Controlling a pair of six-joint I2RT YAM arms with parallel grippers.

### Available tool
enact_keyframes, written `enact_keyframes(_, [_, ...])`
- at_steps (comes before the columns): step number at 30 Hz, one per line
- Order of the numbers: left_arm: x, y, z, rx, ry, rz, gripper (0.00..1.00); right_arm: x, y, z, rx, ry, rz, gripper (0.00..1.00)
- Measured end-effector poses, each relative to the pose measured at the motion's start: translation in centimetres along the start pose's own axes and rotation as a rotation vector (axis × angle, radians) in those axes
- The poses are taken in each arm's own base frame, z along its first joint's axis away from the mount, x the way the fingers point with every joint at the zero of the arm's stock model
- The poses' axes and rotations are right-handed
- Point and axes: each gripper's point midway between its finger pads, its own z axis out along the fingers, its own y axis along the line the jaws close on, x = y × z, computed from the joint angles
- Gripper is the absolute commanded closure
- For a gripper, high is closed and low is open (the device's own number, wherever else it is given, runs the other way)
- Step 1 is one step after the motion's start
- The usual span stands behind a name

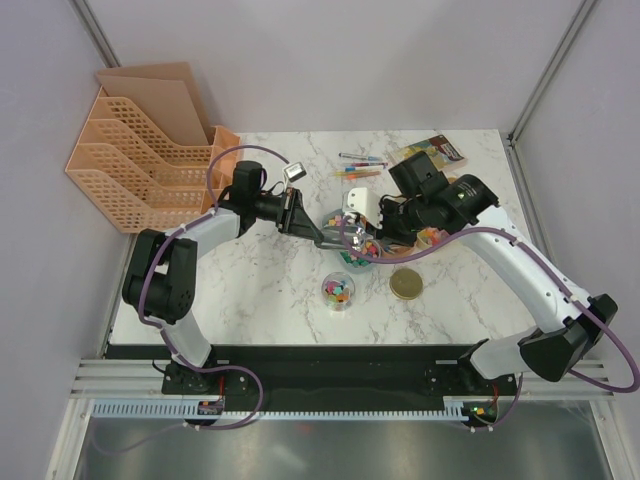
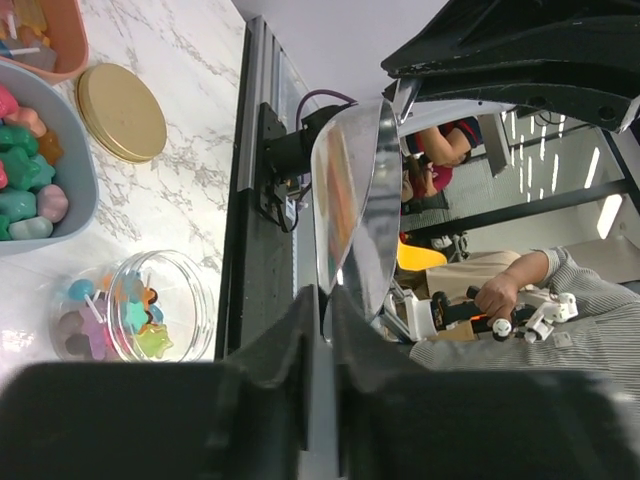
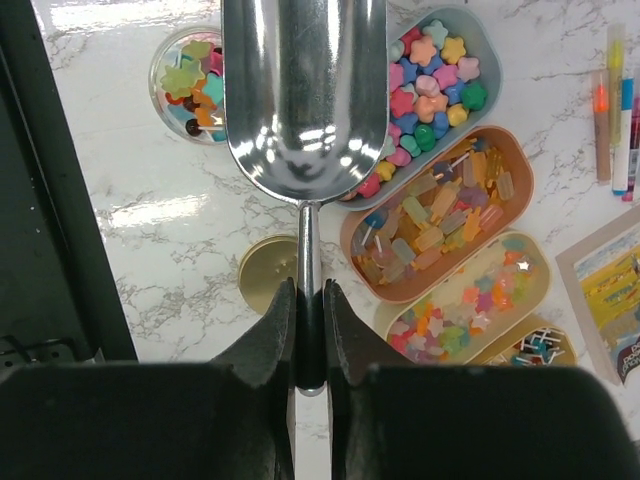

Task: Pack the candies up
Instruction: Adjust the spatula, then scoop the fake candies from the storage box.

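A shiny metal scoop [image 3: 305, 100] hangs empty above the table, its bowl over the near end of a grey tray [image 3: 487, 60] of pink, orange and green candies [image 3: 432, 85]. My right gripper [image 3: 308, 292] is shut on the scoop's thin handle. My left gripper [image 2: 327, 300] is shut on the scoop [image 2: 355, 200] from the other side, seen edge-on. A small clear jar [image 3: 190, 72] holding several coloured candies stands beside the bowl. In the top view both grippers, left [image 1: 322, 238] and right [image 1: 360, 222], meet over the trays.
An orange tray [image 3: 520, 195] of pale lollipop candies and a cream tray [image 3: 535, 290] of small sweets lie beside the grey one. A round gold lid [image 1: 406, 285] lies near the jar [image 1: 338, 290]. Pens [image 1: 360, 165] and a booklet [image 1: 435, 152] sit at the back; an orange file rack [image 1: 140, 165] stands left.
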Motion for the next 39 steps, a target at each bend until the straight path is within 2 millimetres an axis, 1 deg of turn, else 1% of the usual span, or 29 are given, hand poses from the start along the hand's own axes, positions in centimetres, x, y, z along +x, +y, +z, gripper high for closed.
enact_keyframes(2, [0.0, 0.0, -0.2, 0.003, 0.000, -0.002, 0.61, -0.1, 0.2, -0.2, -0.008, -0.005, 0.001, 1.00])
enact_keyframes(4, [0.1, 0.3, -0.6, -0.011, -0.006, -0.009, 0.59, -0.2, 0.4, -0.5, -0.015, -0.005, 0.004, 1.00])
enact_keyframes(6, [-0.8, 1.2, -1.2, -0.074, -0.026, -0.022, 0.57, -0.2, 0.5, -0.8, -0.009, -0.006, 0.025, 1.00])
enact_keyframes(8, [-2.5, 3.0, -1.9, -0.208, -0.059, 0.033, 0.57, 0.1, 0.5, -1.4, 0.005, -0.003, 0.065, 1.00])
enact_keyframes(11, [-4.1, 5.8, -3.4, -0.426, -0.092, 0.113, 0.58, 1.1, 0.6, -1.9, 0.036, 0.013, 0.160, 1.00])
enact_keyframes(12, [-4.4, 6.8, -4.0, -0.498, -0.099, 0.131, 0.59, 1.8, 0.8, -1.9, 0.043, 0.029, 0.200, 1.00])
enact_keyframes(14, [-4.3, 8.8, -5.3, -0.634, -0.099, 0.134, 0.61, 3.6, 1.3, -1.6, 0.052, 0.068, 0.279, 1.00])
enact_keyframes(16, [-4.0, 10.4, -6.4, -0.739, -0.094, 0.135, 0.63, 6.1, 1.7, -0.9, 0.054, 0.126, 0.380, 1.00])
enact_keyframes(18, [-3.2, 11.7, -7.4, -0.827, -0.083, 0.130, 0.64, 9.1, 1.5, -0.4, 0.074, 0.194, 0.510, 1.00])
enact_keyframes(22, [-1.5, 12.9, -8.7, -0.938, -0.056, 0.129, 0.64, 15.0, 0.3, -0.5, 0.139, 0.300, 0.807, 1.00])
enact_keyframes(24, [-0.9, 13.1, -8.7, -0.961, -0.040, 0.139, 0.64, 16.8, -0.5, -0.6, 0.171, 0.334, 0.903, 1.00])
enact_keyframes(25, [-0.6, 13.1, -8.6, -0.968, -0.032, 0.145, 0.64, 17.4, -0.7, -0.5, 0.177, 0.348, 0.935, 1.00])
enact_keyframes(27, [-0.3, 12.9, -8.4, -0.976, -0.019, 0.161, 0.64, 17.8, -1.2, -0.2, 0.178, 0.372, 0.962, 1.00])
enact_keyframes(34, [-0.1, 12.4, -7.8, -0.997, -0.002, 0.212, 0.64, 17.2, -3.5, 0.0, 0.198, 0.372, 0.965, 1.00])
enact_keyframes(37, [0.2, 12.6, -7.6, -1.008, 0.010, 0.219, 0.64, 17.2, -3.6, 0.2, 0.188, 0.385, 0.959, 1.00])
enact_keyframes(39, [0.2, 12.6, -7.6, -1.017, 0.015, 0.223, 0.64, 17.3, -3.1, 0.5, 0.164, 0.412, 0.949, 1.00])
